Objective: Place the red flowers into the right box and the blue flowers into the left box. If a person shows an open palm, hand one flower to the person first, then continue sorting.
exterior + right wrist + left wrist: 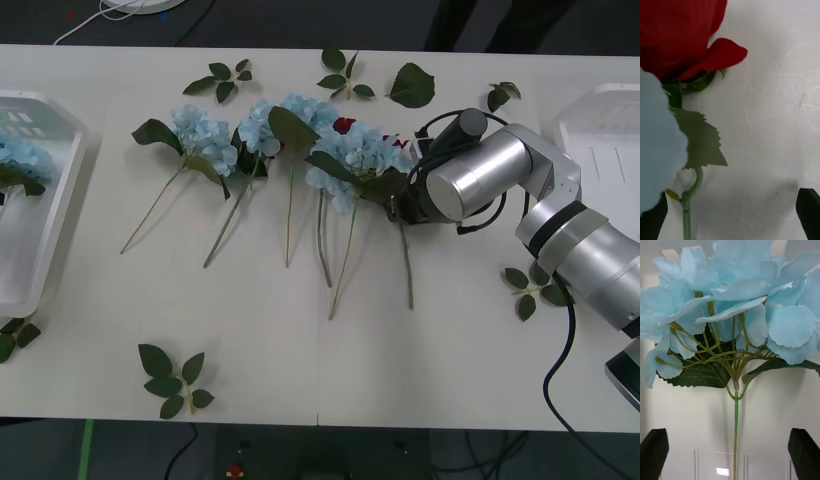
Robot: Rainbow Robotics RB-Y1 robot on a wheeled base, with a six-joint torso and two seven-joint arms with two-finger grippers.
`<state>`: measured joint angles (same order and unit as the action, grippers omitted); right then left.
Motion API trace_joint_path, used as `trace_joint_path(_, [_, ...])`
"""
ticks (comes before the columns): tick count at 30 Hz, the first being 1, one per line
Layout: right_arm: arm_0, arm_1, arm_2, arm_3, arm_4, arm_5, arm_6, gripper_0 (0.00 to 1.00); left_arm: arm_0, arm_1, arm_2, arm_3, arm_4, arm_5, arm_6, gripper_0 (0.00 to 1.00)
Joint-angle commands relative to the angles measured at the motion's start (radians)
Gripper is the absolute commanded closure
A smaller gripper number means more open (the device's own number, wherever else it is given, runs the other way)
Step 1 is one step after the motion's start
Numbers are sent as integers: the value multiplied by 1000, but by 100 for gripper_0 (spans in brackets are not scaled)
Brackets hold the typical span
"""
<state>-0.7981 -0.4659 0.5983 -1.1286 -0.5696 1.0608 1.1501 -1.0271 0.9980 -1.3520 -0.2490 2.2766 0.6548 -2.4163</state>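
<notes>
blue flowers (pixel 205 138): five; red: two.

Right arm (pixel 560 215) of silver cylindrical segments, black joint bands, black cables looping alongside.

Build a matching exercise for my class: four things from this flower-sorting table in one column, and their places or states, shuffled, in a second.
Column one
1. deep-red artificial rose
2. white translucent plastic tray on the robot's left
3. right gripper with black fingers
4. loose green leaf sprig

Column two
A. alone near the table front edge
B. open over a green stem
C. holds a pale-blue flower cluster
D. tucked among pale-blue clusters mid-table

Pairs: 1-D, 2-C, 3-B, 4-A
</notes>
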Motion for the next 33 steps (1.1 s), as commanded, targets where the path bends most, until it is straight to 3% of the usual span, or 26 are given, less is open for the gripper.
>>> trace_joint_path(1, [-62, 38, 21, 44, 31, -41, -32, 0, 8, 2, 27, 33, 12, -14, -38, 2])
trace_joint_path(5, [-70, 47, 37, 76, 34, -73, -36, 0, -13, 4, 42, 43, 4, 6, -50, 2])
trace_joint_path(6, [-72, 49, 38, 79, 36, -78, -36, 11, -24, 4, 45, 51, -5, 26, -52, 2])
trace_joint_path(7, [-72, 50, 38, 79, 37, -78, -36, 30, -39, 4, 45, 62, -14, 49, -55, 2])
trace_joint_path(8, [-72, 49, 38, 79, 36, -78, -38, 60, -62, 4, 45, 79, -31, 88, -58, 2])
trace_joint_path(9, [-72, 50, 38, 79, 36, -78, -39, 74, -73, 4, 45, 88, -43, 109, -60, 1])
trace_joint_path(10, [-72, 50, 38, 79, 36, -78, -41, 100, -103, 4, 45, 103, -80, 164, -61, 2])
trace_joint_path(16, [-72, 49, 38, 79, 34, -81, -41, 100, -283, 14, 48, 160, -227, 404, -56, 2])
trace_joint_path(22, [-72, 49, 38, 79, 28, -82, -44, 100, -410, 48, 80, 126, -246, 582, -55, 2])
trace_joint_path(28, [-72, 49, 37, 79, 22, -94, -46, 100, -413, 33, 113, 65, -229, 694, -37, 2])
trace_joint_path(33, [-70, 20, 3, 35, -24, -79, -36, 100, -396, -44, 113, 43, -227, 703, 0, 1])
